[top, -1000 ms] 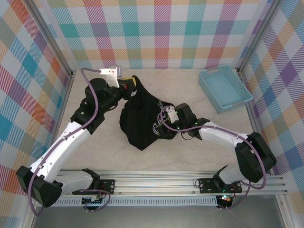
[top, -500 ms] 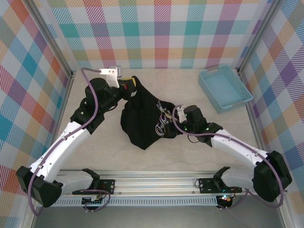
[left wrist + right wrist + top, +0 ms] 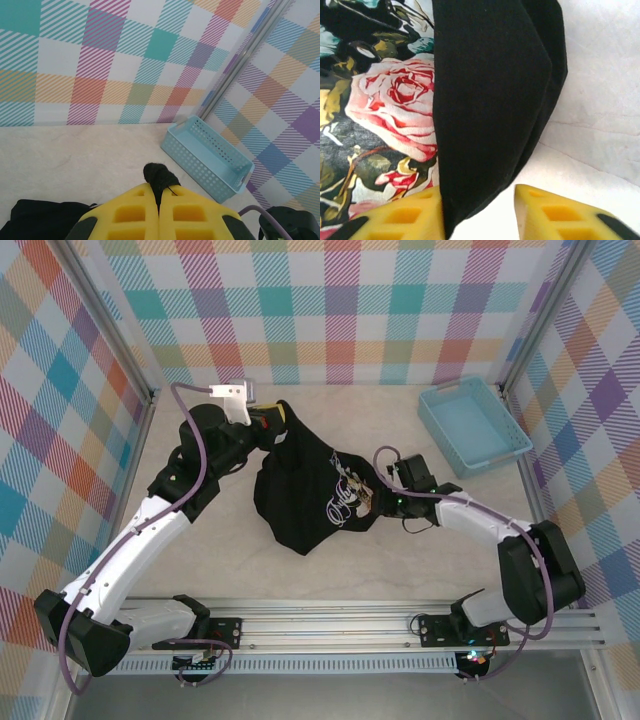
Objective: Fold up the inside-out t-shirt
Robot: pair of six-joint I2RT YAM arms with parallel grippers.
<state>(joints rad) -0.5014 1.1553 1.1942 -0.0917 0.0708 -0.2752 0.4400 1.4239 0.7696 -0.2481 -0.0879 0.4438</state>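
The inside-out t-shirt (image 3: 300,502) is a black bunch at the table's middle, its pink and white print (image 3: 345,495) facing up on the right. My left gripper (image 3: 277,420) holds its far corner up, shut on a tuft of black cloth (image 3: 159,175) that pokes out past the yellow fingers (image 3: 130,212). My right gripper (image 3: 378,498) is at the shirt's right edge. In the right wrist view its jaws (image 3: 479,200) stand apart around a black fold (image 3: 490,90); the fold touches the left finger and leaves a gap to the right one. A rose print (image 3: 395,100) lies beside it.
A light blue perforated basket (image 3: 472,427) sits at the back right, also in the left wrist view (image 3: 210,157). Checked walls close in the table on three sides. A metal rail (image 3: 330,625) runs along the near edge. Bare tabletop lies left and in front of the shirt.
My right gripper has shifted slightly right at the shirt's right edge. More of the print shows. The left arm has stayed still.
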